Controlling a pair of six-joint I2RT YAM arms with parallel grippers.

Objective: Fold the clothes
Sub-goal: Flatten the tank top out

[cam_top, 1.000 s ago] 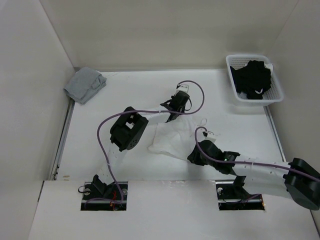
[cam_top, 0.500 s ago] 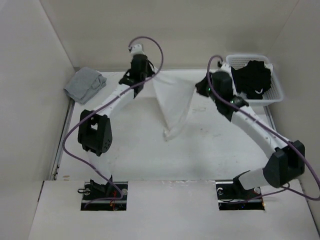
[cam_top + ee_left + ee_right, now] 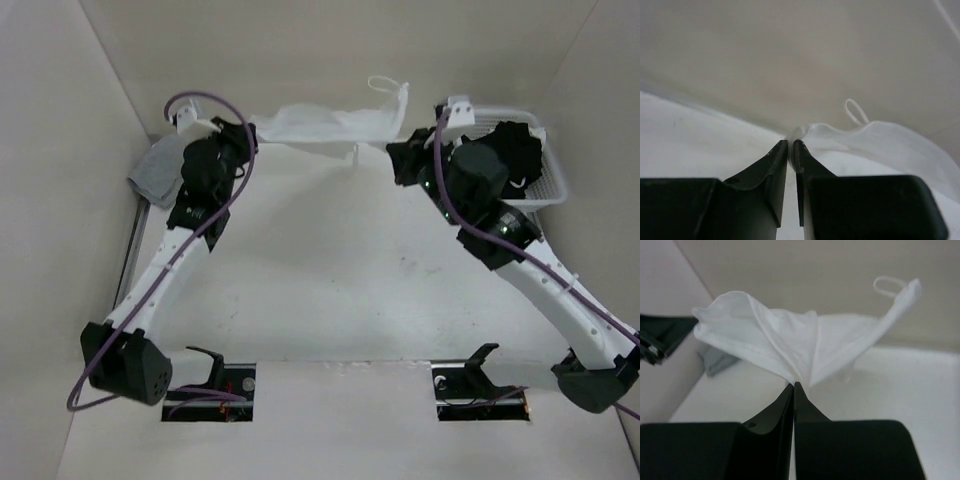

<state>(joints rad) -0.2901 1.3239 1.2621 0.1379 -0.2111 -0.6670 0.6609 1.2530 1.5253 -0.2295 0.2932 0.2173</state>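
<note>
**Arms spread apart, white top (image 3: 320, 124) lifted off the tabletop (image 3: 330, 290)**

Since half a second ago both arms have swung outward, and the top now hangs stretched between the two sets of fingers. Left fingers (image 3: 776, 159) pinch one corner, nearly closed on the fabric. Right fingers (image 3: 784, 402) clamp the other end, tips together. One strap loop sticks up beyond the right fingers. A grey cloth (image 3: 155, 175) lies just outside the left fingers.
</note>
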